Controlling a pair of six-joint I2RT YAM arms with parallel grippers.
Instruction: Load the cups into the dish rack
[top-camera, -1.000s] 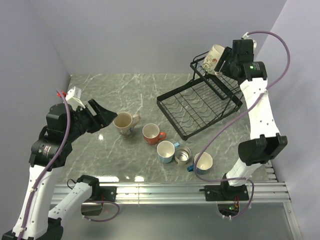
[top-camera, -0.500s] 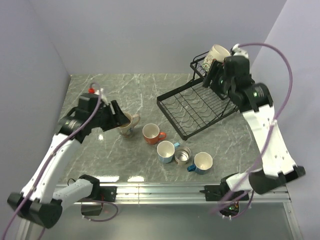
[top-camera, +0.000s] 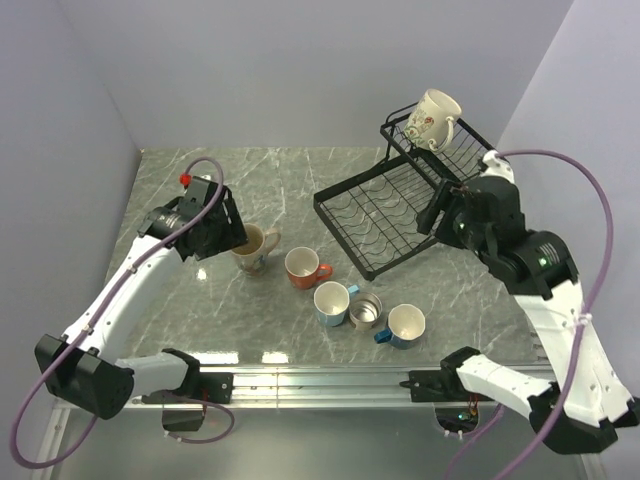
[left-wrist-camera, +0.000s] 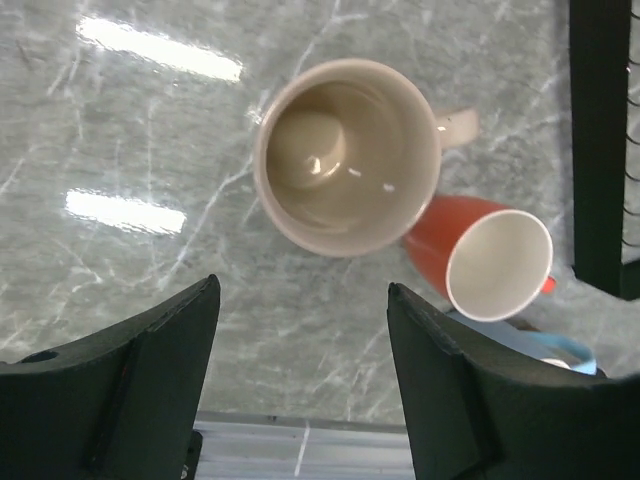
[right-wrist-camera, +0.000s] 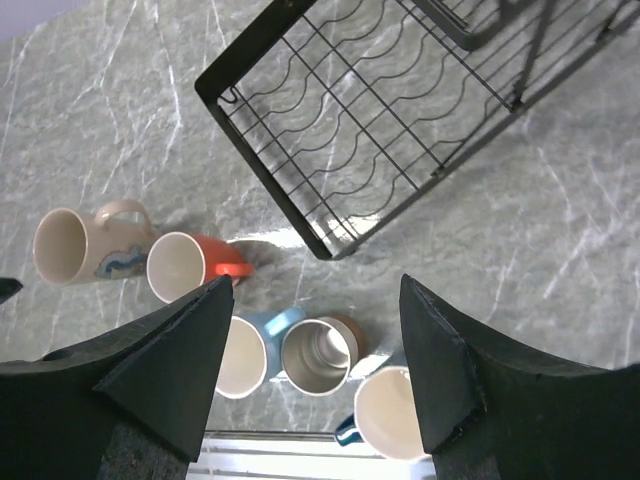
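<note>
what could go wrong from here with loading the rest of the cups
The floral mug looks tilted at the upper basket's far corner; a bump to the dish rack could tip it out. The open left gripper hovers over the cream mug, with the orange mug close beside it, so a finger may knock that. The steel cup sits tight between the blue mugs, leaving little finger room.

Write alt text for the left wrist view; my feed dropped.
The left gripper, jaws open and empty, hangs above a grey marble table with an upright, empty cream mug just ahead. An orange mug sits close beside it; a blue mug edge and the black wire dish rack show at right.
</note>
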